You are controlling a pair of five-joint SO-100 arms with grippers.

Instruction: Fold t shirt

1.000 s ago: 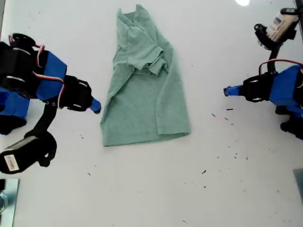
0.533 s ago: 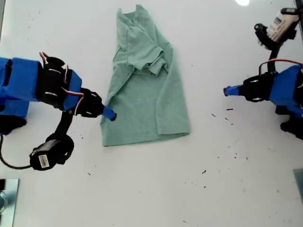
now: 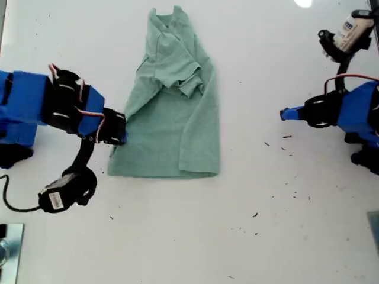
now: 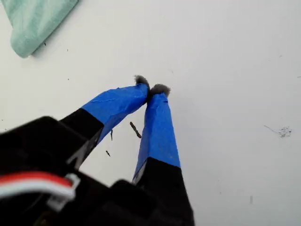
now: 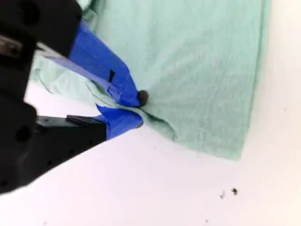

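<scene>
The pale green t shirt (image 3: 172, 118) lies lengthwise on the white table, partly folded, with a sleeve bunched on top in its upper half. My second gripper (image 3: 121, 137) is at the shirt's edge on the exterior view's left. Its blue-taped jaws (image 5: 138, 108) are shut on a pinch of that edge of the t shirt (image 5: 202, 70). My first gripper (image 3: 283, 113) hovers over bare table at the exterior view's right, well apart from the shirt. Its tips (image 4: 150, 87) are shut on nothing, and a corner of the t shirt (image 4: 33, 21) shows far ahead of them.
Small dark specks (image 3: 287, 148) are scattered on the table between the shirt and the first arm. A metallic object (image 3: 9, 248) sits at the exterior view's lower left corner. A wrist camera hangs on a cable (image 3: 62, 192) below the second arm.
My second gripper has reached the shirt's edge, shut on it and pulled it toward the exterior view's left; the lower hem has shifted that way. The first arm has not moved.
</scene>
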